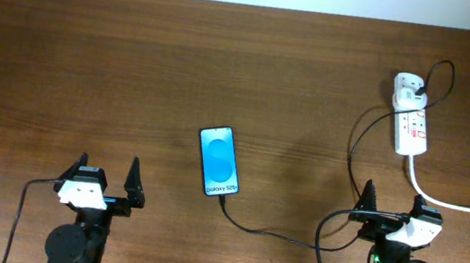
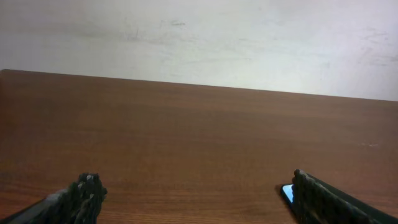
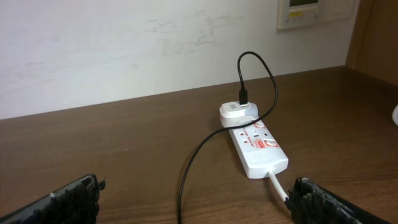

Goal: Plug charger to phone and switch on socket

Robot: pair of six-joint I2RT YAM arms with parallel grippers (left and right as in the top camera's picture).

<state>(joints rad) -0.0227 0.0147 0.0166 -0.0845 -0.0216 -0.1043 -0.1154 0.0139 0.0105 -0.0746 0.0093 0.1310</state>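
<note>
L gripper (image 1: pixel 108 165) & R gripper (image 1: pixel 393 196) gaped wide, empty, phone (image 1: pixel 218 161) lay centre w/ charger (image 1: pixel 266 232) tip at its near end, socket (image 1: pixel 410 125) far right; I feared reaching there could snag the charger's slack & yank it loose.

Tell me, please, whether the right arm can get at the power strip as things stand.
Probably yes: the open right gripper faces the power strip directly, with only the charger cable curving between.
</note>
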